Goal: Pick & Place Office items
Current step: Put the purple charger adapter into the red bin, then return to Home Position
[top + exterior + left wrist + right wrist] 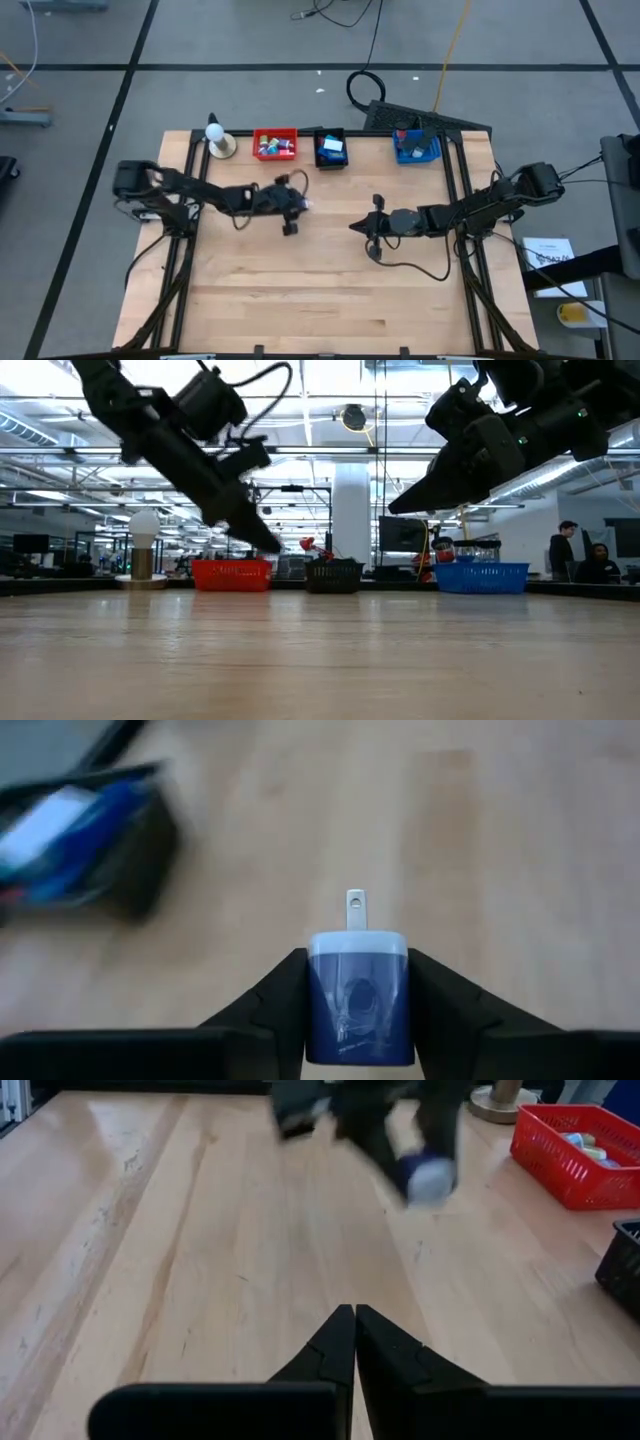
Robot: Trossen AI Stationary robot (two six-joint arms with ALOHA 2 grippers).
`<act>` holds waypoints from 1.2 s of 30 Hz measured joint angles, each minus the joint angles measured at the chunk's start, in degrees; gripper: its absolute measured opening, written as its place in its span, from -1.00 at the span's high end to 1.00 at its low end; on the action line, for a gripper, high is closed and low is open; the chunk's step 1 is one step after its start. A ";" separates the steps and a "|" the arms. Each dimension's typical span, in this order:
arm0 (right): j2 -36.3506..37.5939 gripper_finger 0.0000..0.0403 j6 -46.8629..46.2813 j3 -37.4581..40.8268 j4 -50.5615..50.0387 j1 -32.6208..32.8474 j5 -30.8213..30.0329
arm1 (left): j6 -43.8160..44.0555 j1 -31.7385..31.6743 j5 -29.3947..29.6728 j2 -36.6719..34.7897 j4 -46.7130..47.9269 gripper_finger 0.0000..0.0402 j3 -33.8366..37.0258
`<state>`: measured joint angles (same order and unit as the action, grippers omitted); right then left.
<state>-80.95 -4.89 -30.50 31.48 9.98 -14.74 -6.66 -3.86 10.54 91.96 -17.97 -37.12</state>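
The left tool (pixel 357 1020) pinches a blue plug adapter (pixel 357 1005) between its two fingers (pixel 275 1005), the adapter's single visible metal prong pointing away from the wrist. In the high view this tool (pixel 297 207) hangs over the surface (pixel 320 290) left of centre, on the near side of the red bin (pixel 275 143), and the adapter (pixel 303 205) shows as a pale spot at its tip. From the low view the tool (pixel 265 538) is clear of the wood, tilted down toward the bins.

The right tool (pixel 353 1342) has its fingers pressed together with nothing between them. It sits (pixel 362 226) right of centre, pointing left toward the other arm, also raised off the surface (pixel 405 505).

Along the far edge stand the red bin holding small coloured pieces (pixel 273 147), a black bin (pixel 330 150) with a blue-and-white item inside, and a blue bin (pixel 417 148) further right. A white ball on a tan base (pixel 217 140) stands left of the red bin
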 joint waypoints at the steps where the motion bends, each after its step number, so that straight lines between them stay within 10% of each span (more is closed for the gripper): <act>1: 0.00 0.98 0.01 0.00 0.00 0.03 0.01 | 0.79 -0.90 0.79 -2.45 2.52 0.32 0.04; 12: 0.00 0.98 1.07 -0.02 0.80 0.24 -0.09 | 11.63 -23.52 4.79 -19.76 14.07 0.32 -0.15; 20: 0.00 0.98 1.53 -0.02 1.72 0.15 -0.15 | 10.82 -37.41 -6.71 -9.81 16.94 0.32 -6.47; 36: 0.00 0.98 3.13 -0.02 2.19 0.15 -0.16 | 8.26 -39.30 -8.14 2.33 18.33 -0.17 -12.92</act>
<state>-80.95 -1.76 -30.52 33.67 10.13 -14.90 1.60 -43.16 2.39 94.29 0.36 -50.04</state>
